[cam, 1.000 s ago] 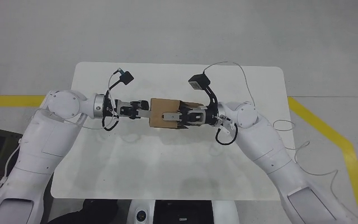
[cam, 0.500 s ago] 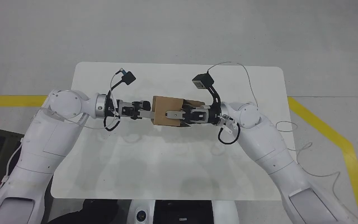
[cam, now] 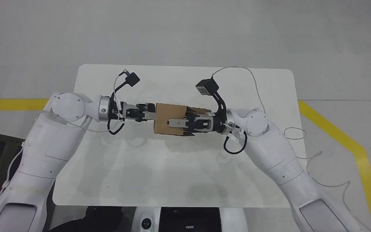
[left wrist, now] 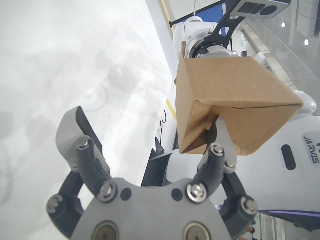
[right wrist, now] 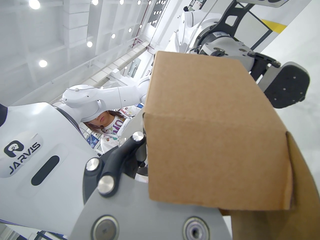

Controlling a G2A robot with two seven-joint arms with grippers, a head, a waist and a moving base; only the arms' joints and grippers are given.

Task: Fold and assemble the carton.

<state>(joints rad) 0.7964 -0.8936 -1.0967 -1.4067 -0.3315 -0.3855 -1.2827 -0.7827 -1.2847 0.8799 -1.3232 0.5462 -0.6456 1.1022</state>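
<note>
A brown carton (cam: 170, 118) hangs above the middle of the white table (cam: 174, 174), between the two arms. My right gripper (cam: 181, 123) is shut on its wall from the right, with one finger (right wrist: 133, 128) pressed against the carton (right wrist: 215, 138); the other finger is hidden behind the cardboard. My left gripper (left wrist: 150, 126) stands open at the carton's left end. One of its fingers (left wrist: 222, 138) is tucked under the folded end flaps of the carton (left wrist: 225, 88), and the other (left wrist: 80, 123) is out in free air. The flaps at that end are partly folded in.
The table's near half lies bare under the arms. Grey floor with a yellow line (cam: 20, 104) surrounds the table. The left arm's pad (right wrist: 287, 88) shows beyond the carton's far end in the right wrist view.
The carton and both grippers drifted slightly right, then back left. The right gripper's hold and the open left gripper look unchanged.
</note>
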